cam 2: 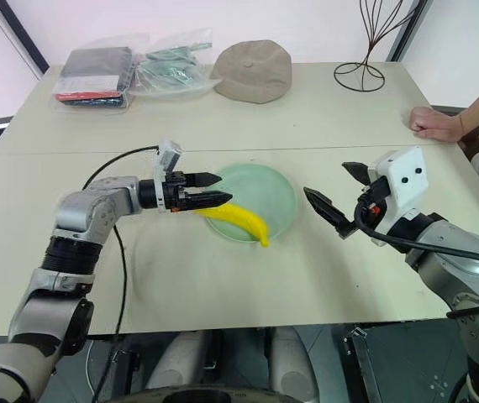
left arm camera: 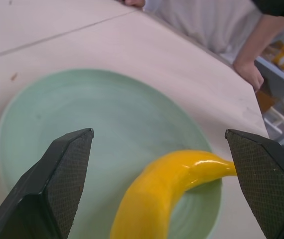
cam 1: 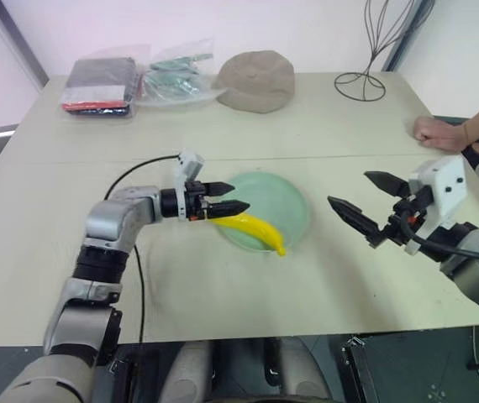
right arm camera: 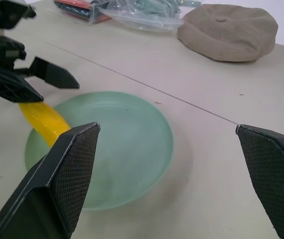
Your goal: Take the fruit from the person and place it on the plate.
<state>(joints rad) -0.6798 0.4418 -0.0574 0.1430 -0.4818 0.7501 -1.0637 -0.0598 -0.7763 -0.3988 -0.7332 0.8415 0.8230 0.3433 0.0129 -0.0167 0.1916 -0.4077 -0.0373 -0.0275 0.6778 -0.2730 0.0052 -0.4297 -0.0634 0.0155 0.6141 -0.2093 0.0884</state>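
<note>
Bench (cam 1: 349,277) held plate (cam 1: 286,197); banana (cam 1: 256,228) lay across its rim, released. Left pincer (cam 1: 227,198) spread open, right pincer (cam 1: 370,200) open, empty. Task nearly done.

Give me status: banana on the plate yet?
Done: the banana lies across the near edge of the green plate, one end past the rim. In hand: nothing; the left gripper hangs just over the banana's end with its jaws open, and the right gripper is open and empty. The person's hand rests at the table's far corner. Left: pull the left arm away.
</note>
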